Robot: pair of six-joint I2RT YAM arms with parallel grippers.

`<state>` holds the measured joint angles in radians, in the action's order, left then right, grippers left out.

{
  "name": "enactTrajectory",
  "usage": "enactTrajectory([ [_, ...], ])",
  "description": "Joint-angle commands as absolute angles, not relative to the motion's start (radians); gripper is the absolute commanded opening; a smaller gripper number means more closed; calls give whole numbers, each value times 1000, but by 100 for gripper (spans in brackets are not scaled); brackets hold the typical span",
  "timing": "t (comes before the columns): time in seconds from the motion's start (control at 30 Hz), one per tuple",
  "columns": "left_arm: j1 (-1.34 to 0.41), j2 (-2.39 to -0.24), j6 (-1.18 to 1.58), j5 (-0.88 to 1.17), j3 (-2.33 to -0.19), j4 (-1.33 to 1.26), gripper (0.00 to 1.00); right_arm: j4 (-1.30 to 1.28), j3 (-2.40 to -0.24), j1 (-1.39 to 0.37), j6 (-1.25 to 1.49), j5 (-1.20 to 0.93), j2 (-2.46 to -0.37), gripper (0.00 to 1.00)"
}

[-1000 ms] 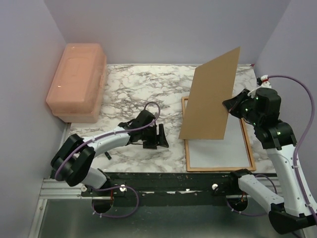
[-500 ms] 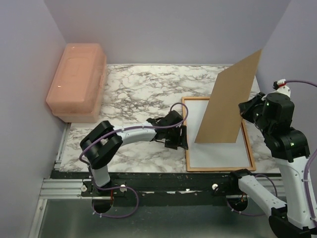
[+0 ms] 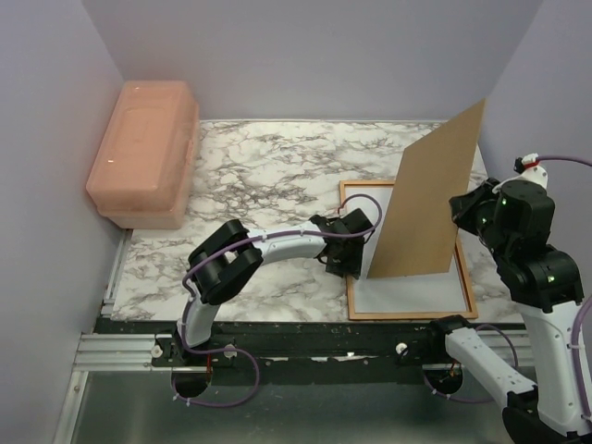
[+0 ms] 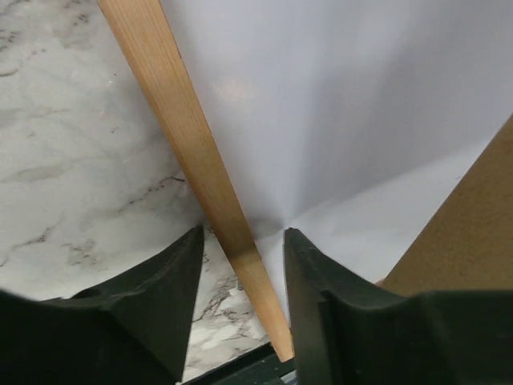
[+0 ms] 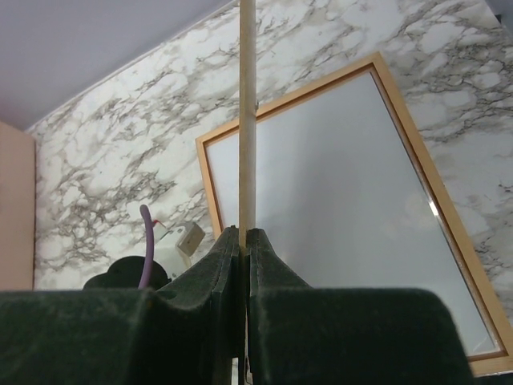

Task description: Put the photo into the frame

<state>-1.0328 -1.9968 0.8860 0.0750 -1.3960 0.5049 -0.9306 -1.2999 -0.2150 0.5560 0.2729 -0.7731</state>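
The frame lies back-up on the marble table at the right, its light wood rim showing. A white sheet, the photo's plain back, lies inside it; the printed side is hidden. My right gripper is shut on the brown backing board and holds it tilted upright above the frame; the right wrist view shows the board's thin edge pinched in the gripper. My left gripper is open, its jaws astride the frame's left rail near the front corner, with the white sheet beside it.
A pink lidded box stands at the back left against the wall. Walls close the table on the left, back and right. A black rail runs along the table's near edge.
My left arm has reached right from mid-table to the frame's left edge. My right gripper has carried the backing board right, uncovering more of the white sheet.
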Motion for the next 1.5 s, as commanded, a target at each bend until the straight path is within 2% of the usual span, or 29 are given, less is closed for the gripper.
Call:
enactTrajectory([
  [0.0, -1039, -2056, 857, 9, -1381, 594, 39, -886, -1284, -215, 549, 253, -771, 1],
  [0.1, -1023, -2028, 854, 8, -1336, 582, 25, -865, -1253, -214, 544, 186, -776, 0],
  [0.27, -953, -1939, 857, -5, -1198, 525, 9, -829, -1207, -214, 538, 57, -795, 0],
  [0.47, -846, -1813, 820, 0, -995, 456, 4, -793, -1158, -215, 538, -67, -825, 0],
  [0.67, -814, -1693, 748, -22, -872, 464, 0, -744, -1131, -215, 561, -134, -820, 1],
  [1.03, -770, -1479, 780, -1, -666, 456, 0, -662, -1093, -215, 635, -241, -828, 0],
  [1.17, -770, -1450, 779, 0, -665, 472, 11, -609, -1060, -215, 666, -280, -829, 1],
  [1.37, -751, -1347, 786, 76, -646, 450, 46, -565, -1029, -215, 694, -316, -833, 1],
  [1.47, -698, -1269, 786, 144, -616, 415, 55, -534, -995, -215, 718, -315, -832, 1],
])
